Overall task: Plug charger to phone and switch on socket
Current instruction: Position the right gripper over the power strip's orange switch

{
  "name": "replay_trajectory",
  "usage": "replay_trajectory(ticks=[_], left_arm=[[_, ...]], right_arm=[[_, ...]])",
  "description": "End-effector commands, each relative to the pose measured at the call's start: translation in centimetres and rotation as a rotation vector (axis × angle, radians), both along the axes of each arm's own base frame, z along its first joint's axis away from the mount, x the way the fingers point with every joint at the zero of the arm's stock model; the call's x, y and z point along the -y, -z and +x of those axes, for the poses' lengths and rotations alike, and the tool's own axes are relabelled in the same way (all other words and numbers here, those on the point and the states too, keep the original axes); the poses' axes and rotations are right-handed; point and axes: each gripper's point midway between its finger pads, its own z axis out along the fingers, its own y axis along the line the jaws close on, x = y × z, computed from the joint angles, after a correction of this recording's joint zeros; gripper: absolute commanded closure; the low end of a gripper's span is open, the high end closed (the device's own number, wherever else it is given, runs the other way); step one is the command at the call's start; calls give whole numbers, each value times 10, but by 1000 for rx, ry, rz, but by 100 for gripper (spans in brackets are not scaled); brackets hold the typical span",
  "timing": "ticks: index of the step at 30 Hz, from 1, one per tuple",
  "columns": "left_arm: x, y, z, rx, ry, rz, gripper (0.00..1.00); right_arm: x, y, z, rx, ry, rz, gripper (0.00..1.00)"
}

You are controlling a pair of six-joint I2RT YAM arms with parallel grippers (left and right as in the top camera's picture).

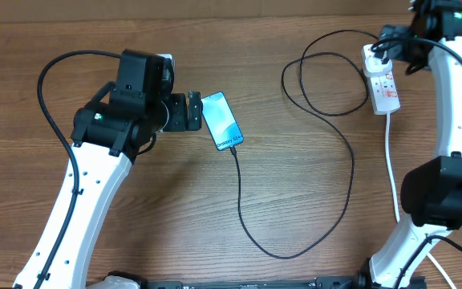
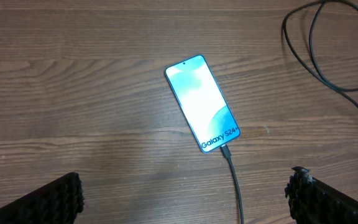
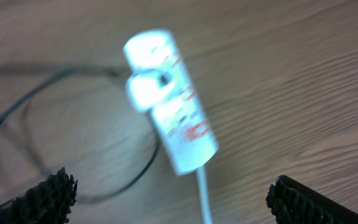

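The phone (image 1: pixel 222 120) (image 2: pixel 202 102) lies flat on the table with its teal screen lit. The charger's connector tip sits in its lower end. From there the thin black charger cable (image 1: pixel 251 233) (image 2: pixel 234 180) loops across the wood to the socket (image 1: pixel 382 80) at the far right. In the blurred right wrist view, a plug sits in the white socket (image 3: pixel 169 102). My left gripper (image 1: pixel 199 112) (image 2: pixel 182 199) is open just left of the phone, touching nothing. Over the socket's far end hovers my right gripper (image 1: pixel 393 46) (image 3: pixel 173 199), also open and empty.
The socket's thick white lead (image 1: pixel 391 160) (image 3: pixel 204 193) runs toward the front edge beside my right arm (image 1: pixel 443 189). Loops of black cable (image 1: pixel 319 80) (image 3: pixel 17 124) lie left of the socket. My left arm (image 1: pixel 79 193) crosses the left side of the table.
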Motion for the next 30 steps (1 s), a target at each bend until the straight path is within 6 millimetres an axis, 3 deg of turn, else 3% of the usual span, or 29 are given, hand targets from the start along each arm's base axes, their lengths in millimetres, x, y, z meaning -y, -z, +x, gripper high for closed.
replay_trajectory(ticks=[1,6,10,14,22,30], left_arm=[[-3,2,1,0,9,29,0],[-3,2,1,1,9,28,0],[-3,2,0,0,9,28,1],[-3,2,0,-1,9,29,0],[-3,2,0,0,9,28,0],[-3,2,1,1,9,27,1]], right_arm=[[31,-16,0,39,66,-83,0],[54,10,0,-7,105,-57,0],[42,38,6,-27,55,107,0],[29,42,18,22,-15,252,0],[73,45,12,16,85,136,0],[87,80,15,-41,115,116,0]])
